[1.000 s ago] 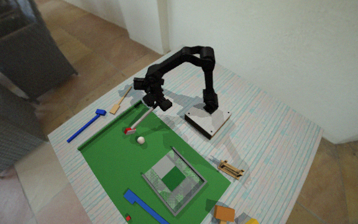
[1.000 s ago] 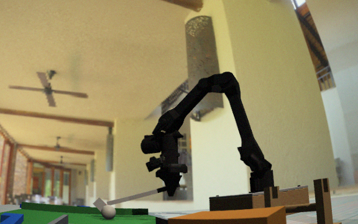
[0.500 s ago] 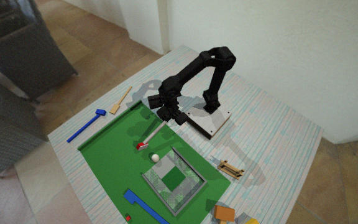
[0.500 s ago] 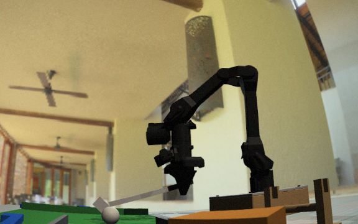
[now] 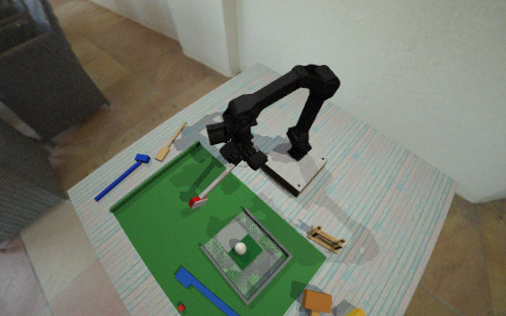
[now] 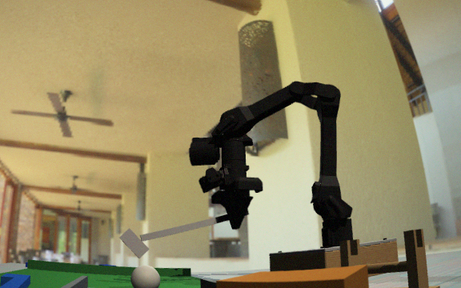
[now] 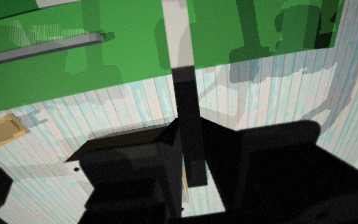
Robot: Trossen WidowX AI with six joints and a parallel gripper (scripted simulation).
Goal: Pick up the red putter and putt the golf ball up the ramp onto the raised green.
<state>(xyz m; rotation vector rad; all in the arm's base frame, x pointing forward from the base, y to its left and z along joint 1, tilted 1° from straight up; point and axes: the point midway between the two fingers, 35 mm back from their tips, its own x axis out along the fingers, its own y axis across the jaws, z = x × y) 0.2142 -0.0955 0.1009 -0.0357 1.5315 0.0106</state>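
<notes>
The red putter's pale shaft (image 5: 218,183) (image 6: 180,229) (image 7: 180,40) slants down from my gripper (image 5: 238,162) (image 6: 235,225) (image 7: 186,120), which is shut on its black grip end. The putter's red and white head (image 5: 198,202) (image 6: 134,243) hangs above the green mat (image 5: 148,228). The white golf ball (image 5: 240,248) (image 6: 146,277) is at the left part of the dark green square (image 5: 251,254), the raised green inside the grey-railed ramp piece (image 5: 271,275). Whether the ball is rolling or still cannot be told. The gripper is well behind the ball, nearer the robot's base.
A blue putter (image 5: 119,180) and a wooden one (image 5: 174,140) lie beyond the mat's low wall (image 5: 156,177). A blue bar (image 5: 209,295) and a small red cube (image 5: 181,307) are at the mat's near end. A wooden rack (image 5: 327,240) and an orange block (image 5: 317,301) stand beside the mat.
</notes>
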